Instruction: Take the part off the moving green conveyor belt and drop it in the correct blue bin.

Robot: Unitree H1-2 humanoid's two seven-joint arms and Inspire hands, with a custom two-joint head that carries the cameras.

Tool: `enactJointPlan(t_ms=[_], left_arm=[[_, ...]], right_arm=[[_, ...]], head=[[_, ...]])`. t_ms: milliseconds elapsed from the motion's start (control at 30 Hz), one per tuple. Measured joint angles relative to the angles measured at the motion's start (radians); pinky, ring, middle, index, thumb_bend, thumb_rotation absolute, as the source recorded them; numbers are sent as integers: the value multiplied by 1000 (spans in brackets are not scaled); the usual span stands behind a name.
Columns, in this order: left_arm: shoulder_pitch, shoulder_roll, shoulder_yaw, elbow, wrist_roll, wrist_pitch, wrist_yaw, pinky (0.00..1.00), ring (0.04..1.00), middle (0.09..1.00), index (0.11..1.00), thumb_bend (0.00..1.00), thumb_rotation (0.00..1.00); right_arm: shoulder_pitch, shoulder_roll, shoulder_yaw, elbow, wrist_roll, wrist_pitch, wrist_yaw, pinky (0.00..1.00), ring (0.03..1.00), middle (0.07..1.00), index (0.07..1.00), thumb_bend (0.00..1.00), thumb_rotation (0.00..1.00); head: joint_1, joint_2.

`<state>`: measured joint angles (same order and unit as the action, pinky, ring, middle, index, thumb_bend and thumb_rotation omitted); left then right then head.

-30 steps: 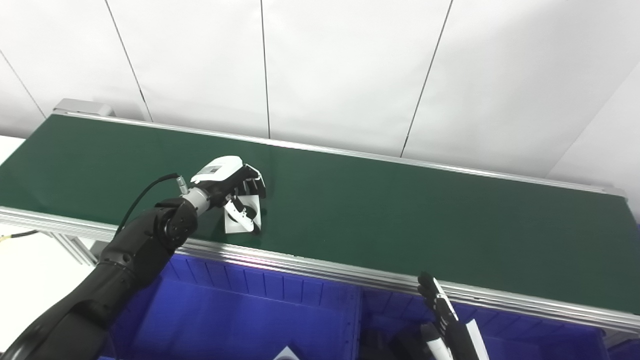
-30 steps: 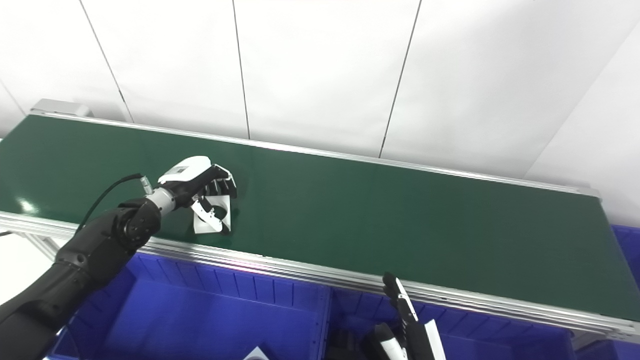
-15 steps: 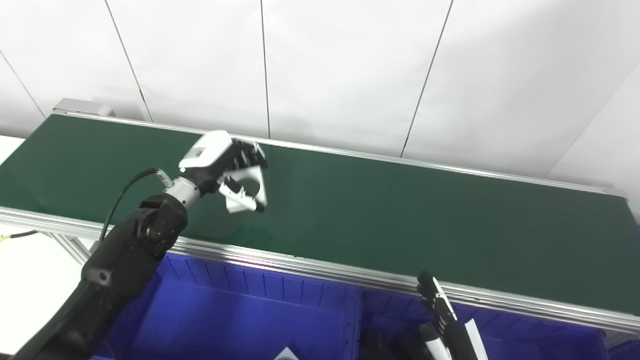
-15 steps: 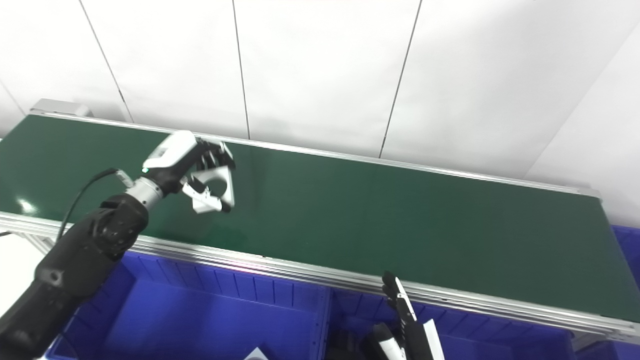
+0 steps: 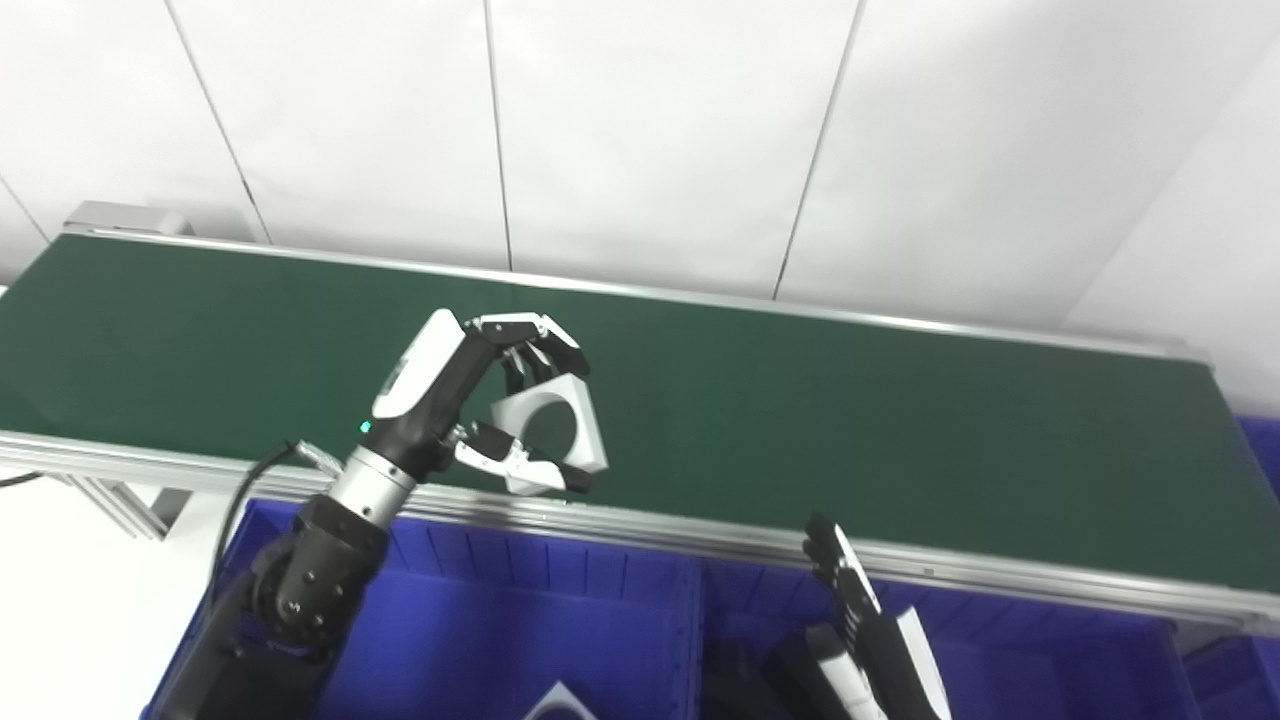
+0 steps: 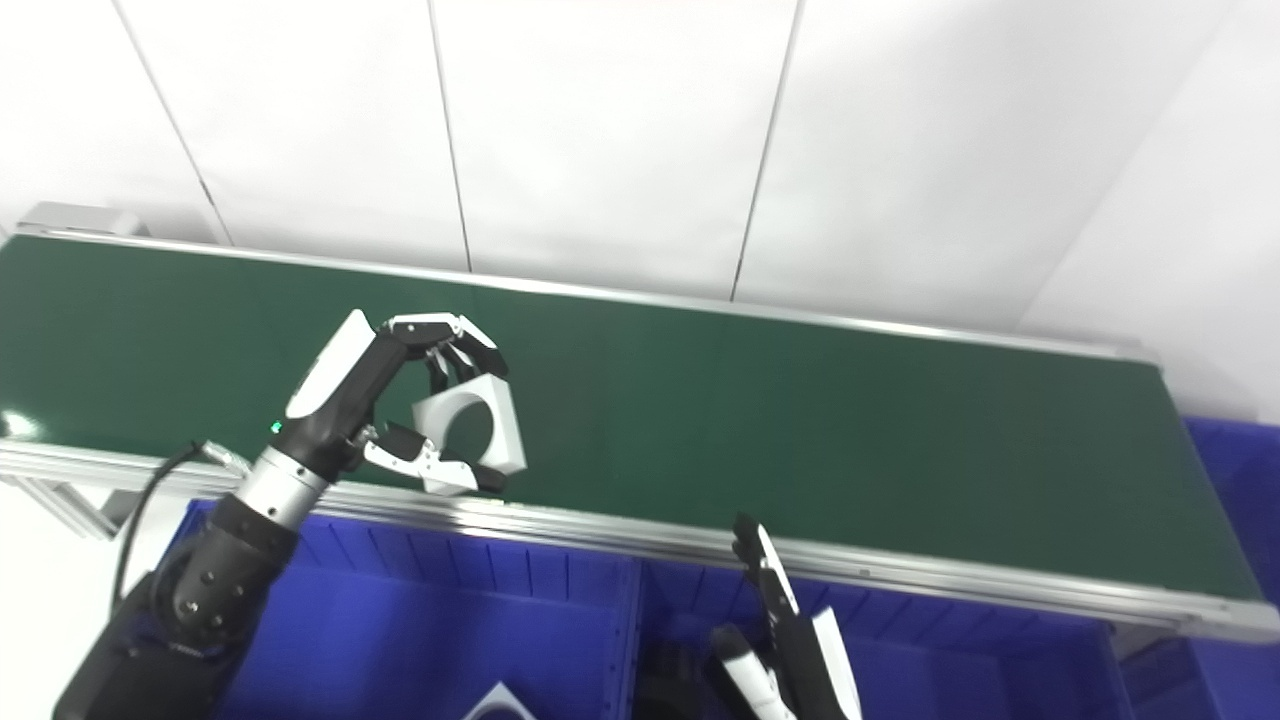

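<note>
My left hand (image 5: 470,400) is shut on a white square part with a round hole (image 5: 555,432), fingers on its top edge and thumb under it. It holds the part in the air over the near edge of the green conveyor belt (image 5: 850,430). The same hand (image 6: 385,400) and part (image 6: 475,425) show in the right eye view. My right hand (image 5: 865,640) is open, fingers straight and pointing up, low over the right blue bin (image 5: 1050,660). The left blue bin (image 5: 470,640) lies below the left hand.
A white part (image 5: 558,703) lies in the left blue bin at the picture's bottom edge. An aluminium rail (image 5: 700,540) runs along the belt's near edge, above the bins. A white panelled wall stands behind the belt.
My left hand has lifted the white part off the belt and brought it toward me, over the belt's near edge. The camera has shifted a little. The right hand stays in place.
</note>
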<state>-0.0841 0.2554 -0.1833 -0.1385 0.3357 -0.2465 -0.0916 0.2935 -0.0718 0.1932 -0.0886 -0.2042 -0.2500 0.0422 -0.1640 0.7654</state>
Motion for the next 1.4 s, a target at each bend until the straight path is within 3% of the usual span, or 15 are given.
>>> enactJointPlan(t_ms=[100, 200, 500, 700, 833, 867, 967, 1000, 1033, 1100, 1167, 1233, 1333, 1400], left_arm=[[61, -15, -13, -11, -1, 16, -24, 296, 387, 487, 519, 495, 0], [102, -14, -41, 19, 1, 6, -47, 350, 415, 500, 503, 497, 0], [140, -12, -122, 108, 70, 2, -93, 309, 372, 476, 526, 493, 0], [129, 19, -157, 116, 146, 134, -180, 313, 366, 463, 537, 492, 0], [110, 38, -200, 101, 220, 225, -257, 521, 444, 528, 493, 496, 0], [105, 43, -210, 93, 235, 254, -278, 589, 599, 654, 496, 501, 24], [86, 47, -232, 88, 287, 317, -320, 638, 703, 740, 498, 504, 40], [81, 47, -237, 86, 295, 339, -332, 698, 765, 792, 663, 568, 20], [74, 47, -244, 84, 310, 367, -350, 738, 810, 831, 764, 619, 42], [67, 47, -257, 79, 334, 417, -381, 799, 876, 891, 881, 692, 171], [68, 48, -263, 66, 340, 436, -402, 862, 919, 933, 937, 772, 287], [70, 47, -256, 50, 319, 441, -405, 882, 947, 963, 967, 810, 331], [80, 32, -197, 43, 227, 440, -393, 863, 951, 983, 984, 837, 333], [107, 6, -142, 35, 132, 424, -364, 847, 944, 988, 990, 864, 432]], right_arm=[[8, 10, 1, -21, 0, 19, 0, 946, 958, 971, 981, 749, 961], [10, 15, 3, -28, -5, 33, 0, 945, 956, 969, 980, 748, 957], [17, 22, 4, -62, -11, 51, 0, 924, 947, 964, 972, 735, 966], [25, 24, 1, -87, -13, 55, -2, 903, 937, 957, 963, 749, 958], [25, 29, 2, -88, -13, 62, -2, 896, 936, 957, 970, 757, 964], [25, 30, 2, -90, -13, 67, -2, 893, 935, 955, 968, 753, 962], [26, 30, 1, -90, -13, 74, -2, 895, 937, 955, 968, 746, 960], [26, 29, 1, -90, -13, 75, -2, 896, 934, 955, 966, 743, 961], [26, 29, 1, -91, -13, 76, -2, 896, 932, 954, 965, 746, 963], [26, 30, 2, -92, -14, 81, -2, 895, 931, 955, 965, 746, 963], [26, 29, 2, -92, -18, 84, -2, 895, 931, 956, 966, 746, 963], [25, 29, 2, -92, -21, 89, -2, 897, 933, 957, 968, 748, 967], [26, 29, 3, -94, -26, 93, -2, 900, 937, 960, 969, 746, 965], [27, 29, 4, -96, -28, 94, -1, 906, 937, 962, 971, 749, 962]], head=[[-23, 11], [-37, 24], [-29, 64], [-20, 72], [-22, 75], [-20, 75], [-20, 75], [-19, 75], [-19, 74], [-19, 74], [-19, 72], [-22, 71], [-23, 69], [-28, 66]])
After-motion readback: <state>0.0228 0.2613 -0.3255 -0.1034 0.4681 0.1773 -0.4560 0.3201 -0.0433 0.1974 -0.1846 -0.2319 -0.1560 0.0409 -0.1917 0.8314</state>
